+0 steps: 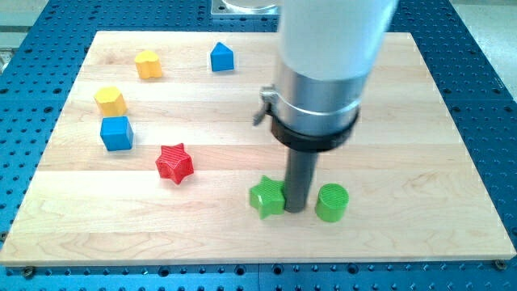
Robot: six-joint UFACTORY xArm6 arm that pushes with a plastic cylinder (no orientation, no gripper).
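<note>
My tip (296, 210), a bare rod tool that grasps nothing, stands on the wooden bench (420, 162) between the green star block (266, 197), which it touches, and the green cylinder block (331, 202), so any sideways motion should be slow.

We see the pale wooden board (242, 89) evenly and brightly lit from above; shadows under the small coloured blocks stay short and soft. The brushed metal collar (317, 89) carries a mild sheen, and the white arm housing (331, 32) looms close, slightly soft against the sharper board
</note>
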